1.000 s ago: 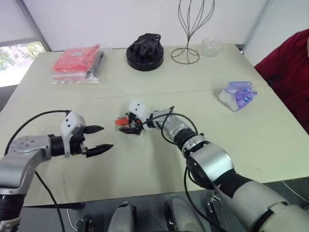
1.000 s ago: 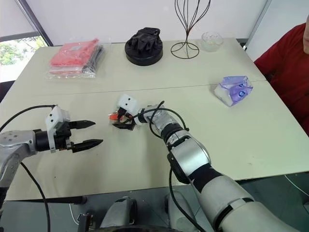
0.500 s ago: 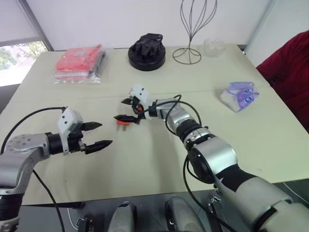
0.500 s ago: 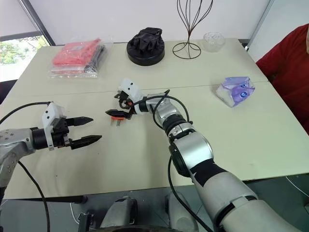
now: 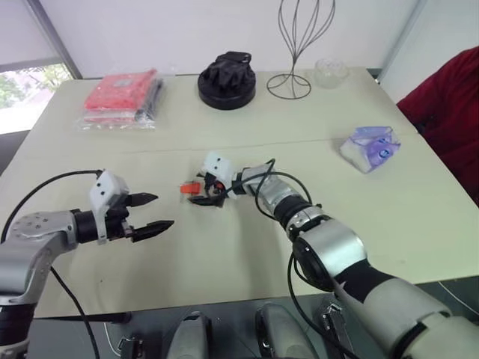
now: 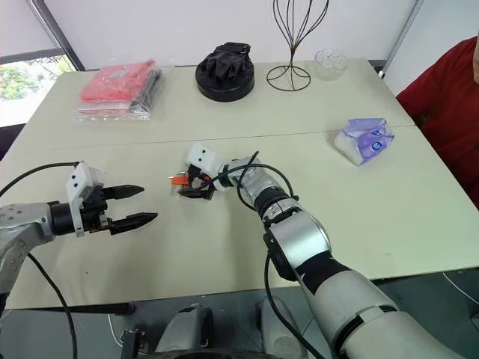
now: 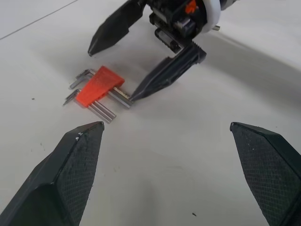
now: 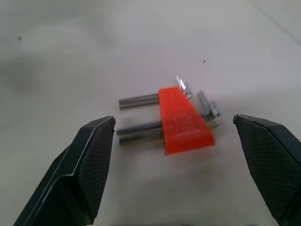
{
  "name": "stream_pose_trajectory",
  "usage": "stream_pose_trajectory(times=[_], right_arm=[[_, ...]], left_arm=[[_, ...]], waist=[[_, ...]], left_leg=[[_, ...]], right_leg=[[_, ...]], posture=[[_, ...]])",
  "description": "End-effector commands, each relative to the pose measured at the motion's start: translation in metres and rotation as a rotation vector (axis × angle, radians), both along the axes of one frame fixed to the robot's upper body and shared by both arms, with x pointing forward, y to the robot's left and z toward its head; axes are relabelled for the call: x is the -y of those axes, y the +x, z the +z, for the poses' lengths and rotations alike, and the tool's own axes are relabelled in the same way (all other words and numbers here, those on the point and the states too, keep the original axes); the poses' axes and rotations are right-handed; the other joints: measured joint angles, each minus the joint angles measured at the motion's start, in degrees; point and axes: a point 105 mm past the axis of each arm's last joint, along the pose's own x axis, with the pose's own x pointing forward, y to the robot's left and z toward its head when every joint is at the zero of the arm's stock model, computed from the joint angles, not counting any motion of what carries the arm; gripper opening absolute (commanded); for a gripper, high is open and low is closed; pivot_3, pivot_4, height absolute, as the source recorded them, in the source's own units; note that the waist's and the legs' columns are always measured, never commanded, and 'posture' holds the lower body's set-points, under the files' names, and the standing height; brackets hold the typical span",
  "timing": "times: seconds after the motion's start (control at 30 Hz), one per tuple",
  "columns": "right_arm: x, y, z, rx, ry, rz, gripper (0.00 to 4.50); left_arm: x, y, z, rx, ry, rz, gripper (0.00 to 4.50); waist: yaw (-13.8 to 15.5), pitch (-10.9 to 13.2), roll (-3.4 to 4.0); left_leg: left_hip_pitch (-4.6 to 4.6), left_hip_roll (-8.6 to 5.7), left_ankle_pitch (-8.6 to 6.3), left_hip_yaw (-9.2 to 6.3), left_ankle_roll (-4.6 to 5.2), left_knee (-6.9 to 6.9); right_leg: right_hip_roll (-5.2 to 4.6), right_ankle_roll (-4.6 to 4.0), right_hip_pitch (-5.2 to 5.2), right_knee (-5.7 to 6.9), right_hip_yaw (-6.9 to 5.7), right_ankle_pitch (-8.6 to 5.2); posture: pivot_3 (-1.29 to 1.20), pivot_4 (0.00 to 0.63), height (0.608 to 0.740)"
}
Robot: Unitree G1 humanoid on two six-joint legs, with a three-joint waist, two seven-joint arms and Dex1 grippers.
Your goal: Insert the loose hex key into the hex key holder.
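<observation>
Orange-red plastic catches the eye at mid-bench: the hex key holder [image 8: 182,121] lies flat on the bench [image 5: 247,254], keys poking out both ends. Right end effector [image 7: 136,66] hangs just over it, fingers spread wide, empty, one tip almost touching the protruding shafts. Left end effector [image 5: 152,214] waits well apart, also wide and empty. Which rod is the loose hex key, I can't tell; every key seems bundled at the block. Risk, as I judge it: closing from here nudges the light holder sideways, or pinches a seated key instead.
</observation>
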Motion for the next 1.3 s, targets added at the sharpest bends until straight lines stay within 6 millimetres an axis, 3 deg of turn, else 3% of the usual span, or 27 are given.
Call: stream_pose_trajectory(times=[0.03,0.37,0.87,1.3], right_arm=[[-0.008,-0.001,0.004,0.033,0.007,0.005,4.19],[-0.01,-0.009,0.021,-0.07,0.134,0.094,4.19],[0.015,0.014,0.012,0.044,0.052,-0.082,4.19],[-0.009,0.002,-0.006,0.029,0.014,-0.077,4.19]], left_arm=[[0.003,-0.003,0.011,0.051,0.0,-0.002,4.48],[-0.001,-0.011,0.006,0.028,-0.005,0.027,4.48],[-0.005,-0.01,0.008,0.017,0.012,0.012,4.48],[-0.003,-0.014,0.006,0.02,0.002,0.031,4.48]], waist=[[-0.01,0.0,0.0],[-0.02,0.0,0.0],[-0.07,0.0,0.01],[-0.09,0.0,0.01]], left_leg=[[0.0,0.0,0.0,0.0,0.0,0.0],[0.0,0.01,0.0,-0.02,0.0,-0.02],[0.0,-0.01,0.0,0.0,0.0,-0.02],[0.01,0.02,0.0,-0.02,0.0,-0.02]], right_leg=[[0.0,0.0,0.0,0.0,0.0,0.0],[0.0,0.0,0.0,0.0,0.0,0.0],[-0.01,0.0,0.0,-0.02,0.0,0.0],[0.0,0.0,0.0,-0.02,0.0,0.0]], posture=[[0.0,0.15,0.74],[0.0,0.15,0.74],[0.0,0.15,0.74],[0.0,0.15,0.74]])
